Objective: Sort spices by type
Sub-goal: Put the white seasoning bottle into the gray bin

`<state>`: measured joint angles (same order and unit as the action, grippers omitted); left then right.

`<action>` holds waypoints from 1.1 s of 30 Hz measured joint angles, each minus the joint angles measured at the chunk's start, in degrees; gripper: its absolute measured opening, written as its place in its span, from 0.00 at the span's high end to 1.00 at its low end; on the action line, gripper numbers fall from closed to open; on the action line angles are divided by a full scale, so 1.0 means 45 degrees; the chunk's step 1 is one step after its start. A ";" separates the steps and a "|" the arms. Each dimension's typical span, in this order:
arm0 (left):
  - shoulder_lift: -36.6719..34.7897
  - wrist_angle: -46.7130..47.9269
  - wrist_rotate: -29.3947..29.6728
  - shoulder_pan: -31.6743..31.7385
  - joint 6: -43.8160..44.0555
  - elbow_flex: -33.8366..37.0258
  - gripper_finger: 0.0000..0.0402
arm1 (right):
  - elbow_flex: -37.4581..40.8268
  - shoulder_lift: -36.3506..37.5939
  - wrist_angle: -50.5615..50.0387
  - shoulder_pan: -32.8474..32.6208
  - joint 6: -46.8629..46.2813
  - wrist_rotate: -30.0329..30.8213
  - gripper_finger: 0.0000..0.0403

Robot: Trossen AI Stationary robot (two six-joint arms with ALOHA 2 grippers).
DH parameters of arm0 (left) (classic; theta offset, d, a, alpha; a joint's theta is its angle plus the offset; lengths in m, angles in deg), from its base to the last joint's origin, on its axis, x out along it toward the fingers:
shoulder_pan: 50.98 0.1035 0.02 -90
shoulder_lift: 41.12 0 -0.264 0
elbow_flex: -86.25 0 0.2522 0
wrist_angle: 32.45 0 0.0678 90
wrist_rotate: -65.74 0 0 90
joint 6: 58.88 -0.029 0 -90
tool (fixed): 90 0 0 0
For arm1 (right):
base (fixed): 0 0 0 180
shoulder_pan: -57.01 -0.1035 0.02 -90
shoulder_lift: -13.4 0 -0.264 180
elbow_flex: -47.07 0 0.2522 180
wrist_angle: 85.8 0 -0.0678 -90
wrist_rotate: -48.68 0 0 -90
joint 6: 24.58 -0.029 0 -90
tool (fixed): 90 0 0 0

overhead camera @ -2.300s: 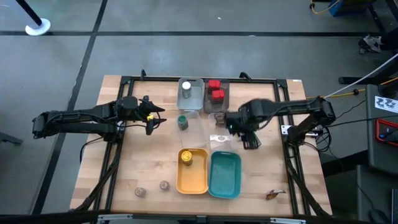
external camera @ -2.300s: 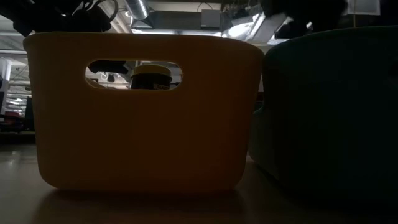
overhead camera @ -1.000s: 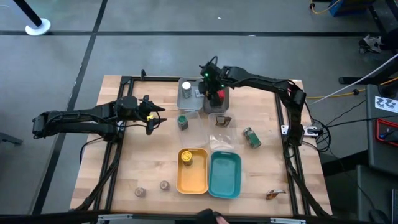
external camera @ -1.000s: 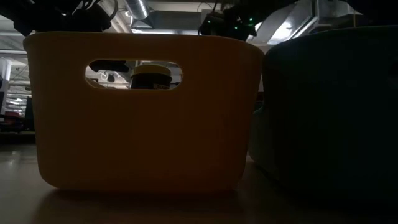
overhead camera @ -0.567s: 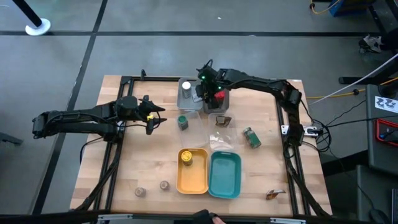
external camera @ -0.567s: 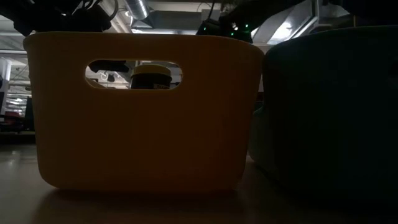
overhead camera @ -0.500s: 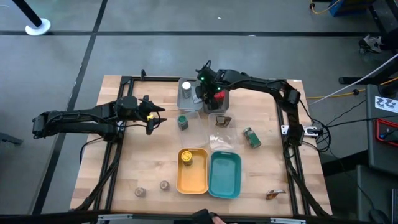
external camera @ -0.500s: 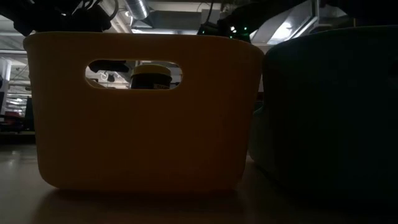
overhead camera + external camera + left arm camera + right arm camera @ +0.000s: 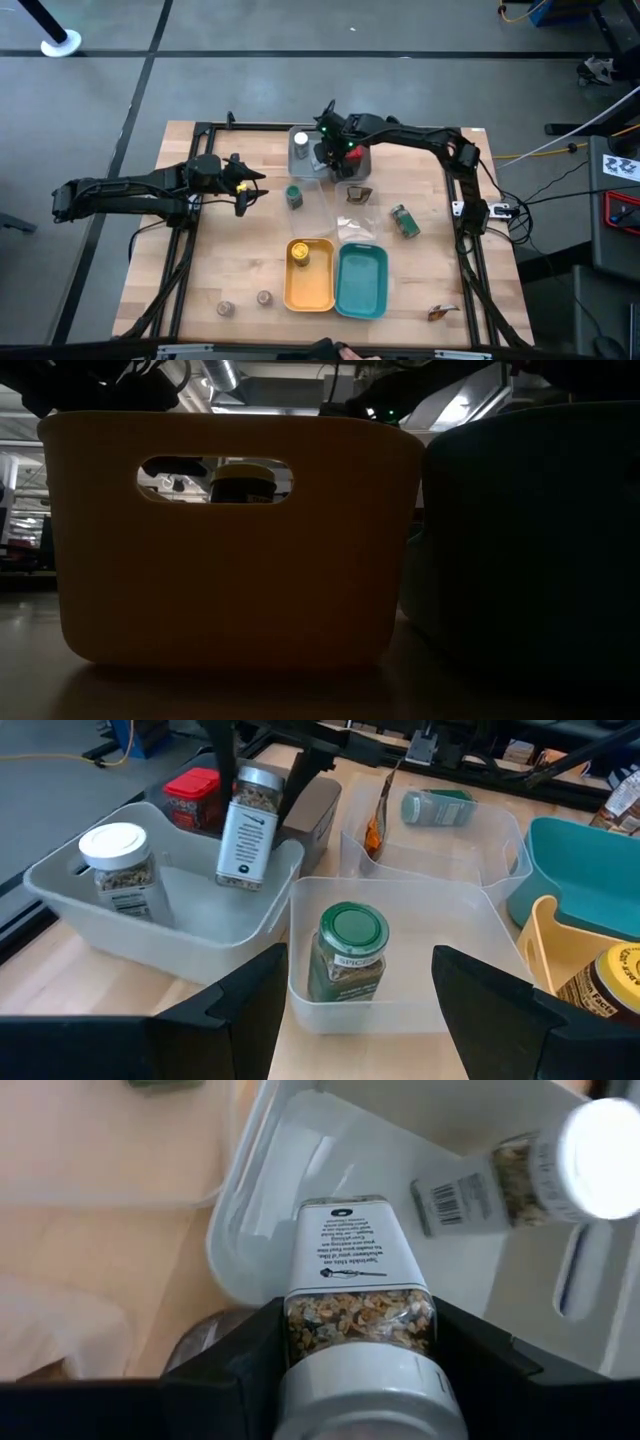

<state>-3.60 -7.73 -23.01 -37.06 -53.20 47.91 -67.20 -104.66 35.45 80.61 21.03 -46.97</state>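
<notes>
The right gripper is reaching to the upper centre of the high view, over the clear rectangular plastic bin, and is clamping a white-labelled glass spice jar with a silver lid; in the right wrist view the jar is sitting between the dark fingers, its label end pointing toward the bin's floor. In the left wrist view the same jar is hanging tilted above the bin, clear of its floor. A white-lidded glass jar of seeds is standing upright inside that bin, in the upper left of that frame. Just beside the bin, a red boxy tin is sitting in a grey rectangular tray.

The left gripper is hovering at the centre left of the high view with its fingers spread apart and holding nothing. Ahead of it, a green-lidded jar is standing upright in a clear tray. Another green-lidded jar is lying on its side on the wooden table, right of centre. A yellow-lidded jar is standing in the yellow plastic tray, next to a teal tray. Two small brown jars are sitting near the lower left of the table.
</notes>
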 joint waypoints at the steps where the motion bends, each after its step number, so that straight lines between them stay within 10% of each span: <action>1: 0.0000 0.0000 0.0002 0.0000 0.0075 0.0000 0.42 | 0.0000 -0.0075 -0.0100 -0.0012 0.0042 0.0013 0.48; 33: 0.0005 0.0005 0.0005 0.0000 0.0075 0.0000 0.42 | 0.0000 -0.0538 0.0023 -0.0083 0.0607 0.0770 0.42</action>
<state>-3.58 -7.70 -22.99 -37.06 -52.86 47.91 -67.20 -107.08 35.56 80.23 23.76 -43.50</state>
